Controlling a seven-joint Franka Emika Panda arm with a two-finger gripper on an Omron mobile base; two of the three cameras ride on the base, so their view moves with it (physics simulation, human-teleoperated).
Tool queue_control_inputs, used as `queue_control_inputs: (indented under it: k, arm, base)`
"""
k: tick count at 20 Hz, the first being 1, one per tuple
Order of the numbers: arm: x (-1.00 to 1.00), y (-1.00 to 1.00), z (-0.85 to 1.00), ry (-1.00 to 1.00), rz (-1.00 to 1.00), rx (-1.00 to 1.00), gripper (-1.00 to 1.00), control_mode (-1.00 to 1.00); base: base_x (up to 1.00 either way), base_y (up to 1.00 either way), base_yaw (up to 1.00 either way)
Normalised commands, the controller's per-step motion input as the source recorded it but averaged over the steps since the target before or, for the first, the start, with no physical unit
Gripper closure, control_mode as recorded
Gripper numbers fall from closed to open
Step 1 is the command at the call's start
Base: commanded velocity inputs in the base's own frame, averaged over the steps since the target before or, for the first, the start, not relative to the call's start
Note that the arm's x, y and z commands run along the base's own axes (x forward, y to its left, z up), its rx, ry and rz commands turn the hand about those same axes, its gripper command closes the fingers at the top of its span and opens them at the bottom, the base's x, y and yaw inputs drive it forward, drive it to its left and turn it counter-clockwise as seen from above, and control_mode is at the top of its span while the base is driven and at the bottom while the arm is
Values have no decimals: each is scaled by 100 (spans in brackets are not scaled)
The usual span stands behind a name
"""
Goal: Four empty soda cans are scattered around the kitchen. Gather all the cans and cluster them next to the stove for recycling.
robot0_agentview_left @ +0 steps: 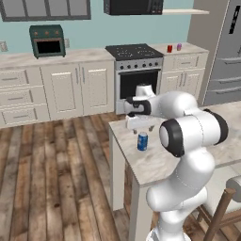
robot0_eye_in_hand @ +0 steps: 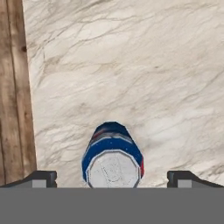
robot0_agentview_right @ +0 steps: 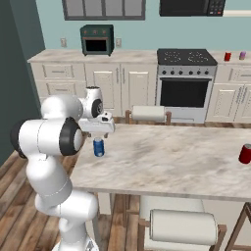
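Note:
A blue soda can [robot0_agentview_left: 142, 141] [robot0_agentview_right: 99, 147] [robot0_eye_in_hand: 113, 155] stands upright near the corner of the marble island table [robot0_agentview_right: 171, 157]. My gripper [robot0_agentview_left: 140, 128] [robot0_agentview_right: 100, 134] [robot0_eye_in_hand: 113, 178] hangs just above the blue can, open, with one fingertip [robot0_eye_in_hand: 41, 178] on each side of its silvery top and not touching it. A red can [robot0_agentview_right: 245, 153] stands at the table's far right. Another red can [robot0_agentview_left: 170, 48] [robot0_agentview_right: 227, 56] and a purple-pink can [robot0_agentview_left: 179, 46] [robot0_agentview_right: 242, 55] stand on the counter just right of the stove [robot0_agentview_left: 134, 52] [robot0_agentview_right: 186, 58].
A dark-green toaster oven [robot0_agentview_left: 47, 41] [robot0_agentview_right: 97, 39] sits on the back counter, left of the stove. Chairs [robot0_agentview_right: 147, 113] [robot0_agentview_right: 179, 226] are tucked in at the table's far and near sides. Wooden floor [robot0_agentview_left: 56, 179] lies open between the table and the cabinets. A fridge [robot0_agentview_left: 226, 52] stands at the right.

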Motion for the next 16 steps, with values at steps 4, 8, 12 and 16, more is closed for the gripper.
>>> queue_control_inputs:
  k: [4, 8, 12, 16]
  arm:
    - [3, 0, -19, 0, 0, 0, -100, -100]
    - [0, 0, -17, 0, 0, 0, -100, -100]
    - [0, 0, -14, 0, 0, 0, -100, -100]
    - [4, 0, -15, 0, 0, 0, -100, -100]
  base:
    - [0, 0, 0]
    - [0, 0, 0]
    - [0, 0, 0]
    - [0, 0, 0]
